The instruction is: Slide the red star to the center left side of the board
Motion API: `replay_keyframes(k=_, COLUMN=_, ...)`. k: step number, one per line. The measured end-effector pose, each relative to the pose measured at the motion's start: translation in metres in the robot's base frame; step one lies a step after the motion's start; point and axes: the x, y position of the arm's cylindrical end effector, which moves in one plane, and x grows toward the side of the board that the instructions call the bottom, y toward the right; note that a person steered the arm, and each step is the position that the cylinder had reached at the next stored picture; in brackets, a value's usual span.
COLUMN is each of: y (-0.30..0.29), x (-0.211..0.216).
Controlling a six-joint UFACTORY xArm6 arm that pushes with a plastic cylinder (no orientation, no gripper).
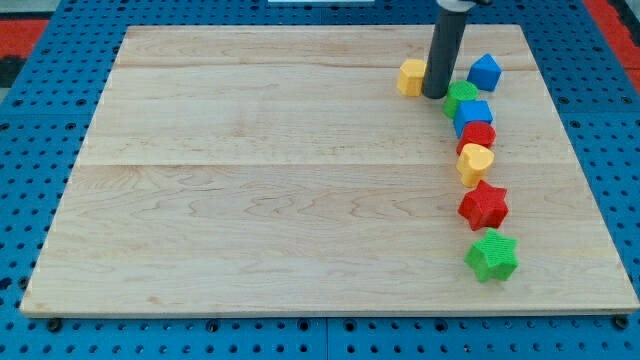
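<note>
Wooden board (250, 180), red star (484, 206) near right edge.

No legible text or labels anywhere, seemingly.

A pale wooden board (270, 180) of glued planks fills most of the view — its grain runs from the view's left to the view's right, and the light on it is even and soft. It lies on a blue perforated surface (50, 45) dotted with rows of small holes — red patches (25, 25) show at both top corners.
</note>
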Motion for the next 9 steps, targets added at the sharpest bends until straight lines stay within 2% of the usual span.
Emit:
replay_keyframes(k=1, y=-0.007, x=0.011)
replay_keyframes(k=2, y=-0.040, x=0.076)
replay_keyframes(k=3, y=-0.073, x=0.197)
replay_keyframes(k=4, y=-0.067, x=0.285)
replay_keyframes(k=5, y=-0.046, x=0.304)
replay_keyframes(k=7, y=0.117, x=0.276)
replay_keyframes(k=8, y=0.109, x=0.251)
replay_keyframes(k=9, y=0.069, x=0.206)
